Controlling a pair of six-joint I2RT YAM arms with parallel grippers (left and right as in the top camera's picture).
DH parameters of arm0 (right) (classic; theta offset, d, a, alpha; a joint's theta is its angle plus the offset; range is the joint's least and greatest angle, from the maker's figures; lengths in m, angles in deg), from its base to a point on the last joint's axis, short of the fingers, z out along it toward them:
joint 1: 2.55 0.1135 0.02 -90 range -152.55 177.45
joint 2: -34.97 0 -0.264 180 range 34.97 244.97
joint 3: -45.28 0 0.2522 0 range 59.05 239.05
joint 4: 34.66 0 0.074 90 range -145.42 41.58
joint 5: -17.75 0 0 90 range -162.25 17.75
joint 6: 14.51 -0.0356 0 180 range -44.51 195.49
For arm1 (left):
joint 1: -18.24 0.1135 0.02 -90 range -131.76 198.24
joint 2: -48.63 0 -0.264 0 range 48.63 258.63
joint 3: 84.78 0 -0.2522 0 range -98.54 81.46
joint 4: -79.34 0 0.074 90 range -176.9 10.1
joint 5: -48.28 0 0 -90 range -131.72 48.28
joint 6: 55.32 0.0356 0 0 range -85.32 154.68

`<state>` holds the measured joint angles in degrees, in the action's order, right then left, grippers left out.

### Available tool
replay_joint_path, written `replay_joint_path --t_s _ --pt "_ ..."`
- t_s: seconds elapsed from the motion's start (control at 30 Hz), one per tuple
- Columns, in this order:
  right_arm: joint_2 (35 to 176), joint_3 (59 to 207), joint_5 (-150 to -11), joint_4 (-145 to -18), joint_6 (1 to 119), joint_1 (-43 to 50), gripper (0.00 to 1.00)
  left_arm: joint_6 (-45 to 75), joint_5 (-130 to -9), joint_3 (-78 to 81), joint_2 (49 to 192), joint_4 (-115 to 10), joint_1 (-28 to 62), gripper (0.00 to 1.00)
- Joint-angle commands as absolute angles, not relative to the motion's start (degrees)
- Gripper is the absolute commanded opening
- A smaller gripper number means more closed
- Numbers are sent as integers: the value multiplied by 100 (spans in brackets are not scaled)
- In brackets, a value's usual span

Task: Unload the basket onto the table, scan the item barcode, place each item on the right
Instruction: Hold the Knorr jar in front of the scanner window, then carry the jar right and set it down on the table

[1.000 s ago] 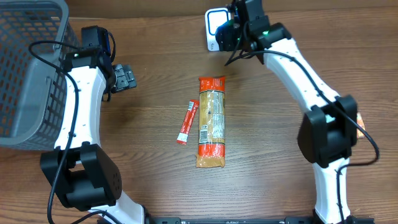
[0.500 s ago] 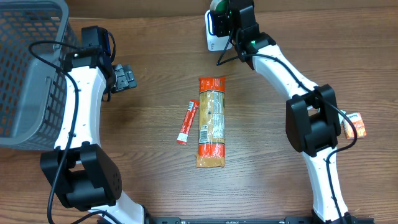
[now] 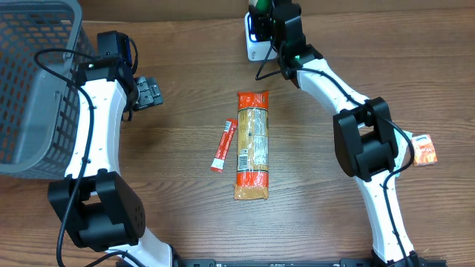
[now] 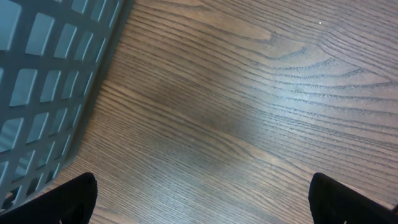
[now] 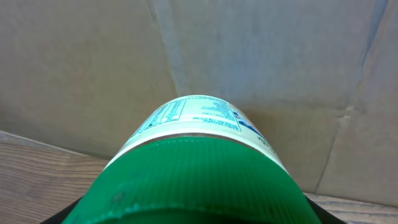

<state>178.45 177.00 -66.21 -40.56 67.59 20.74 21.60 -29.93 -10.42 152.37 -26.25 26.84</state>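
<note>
Overhead, a grey mesh basket (image 3: 30, 89) stands well to the outer side of the left gripper (image 3: 148, 93), partly cut off by the frame. What shows of its inside is its own grid wall and floor. In the left wrist view the basket wall runs just beyond the left-hand finger (image 4: 78, 199). Both fingertips sit at the far bottom corners of that picture. These jaws are spread as wide as they go, with bare wooden table (image 3: 178, 215) between them and nothing held or touched.

The other container is a bottle (image 5: 196, 168) with a green ribbed cap and a white printed label. The cap is on, and what is inside cannot be told. It fills the right wrist view, sitting straight ahead between the jaws of the right gripper (image 3: 271, 18), with a cardboard wall behind it. Those jaws are part-way closed around the bottle's body and carry it off the table. The fingers themselves are almost hidden behind the cap.

From above, the bottle's green end shows at the top edge of the frame. A white scanner (image 3: 256, 41) lies just beside and below the right jaws. Whether the bottle touches it cannot be told.

Well behind the right jaws, near the table's middle, lie a long orange packet (image 3: 252, 144) and a thin red sachet (image 3: 223, 145) just beside it. A small orange packet (image 3: 424, 149) lies further off, by the right arm's elbow.
</note>
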Motion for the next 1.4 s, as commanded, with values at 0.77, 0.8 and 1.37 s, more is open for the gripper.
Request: replay_joint_path --t_s 0.77,0.8,1.37 --pt "15250 17800 -6780 -7199 6772 2076 14 2225 -3021 -1142 15191 -2625 2647 100" --pt "15047 17800 -6780 -7672 6772 2058 14 2225 -3021 -1142 15191 -2625 2647 100" --pt "14245 16369 -6785 -13479 6504 920 7 2225 -3021 -1142 15191 -2625 2647 100"
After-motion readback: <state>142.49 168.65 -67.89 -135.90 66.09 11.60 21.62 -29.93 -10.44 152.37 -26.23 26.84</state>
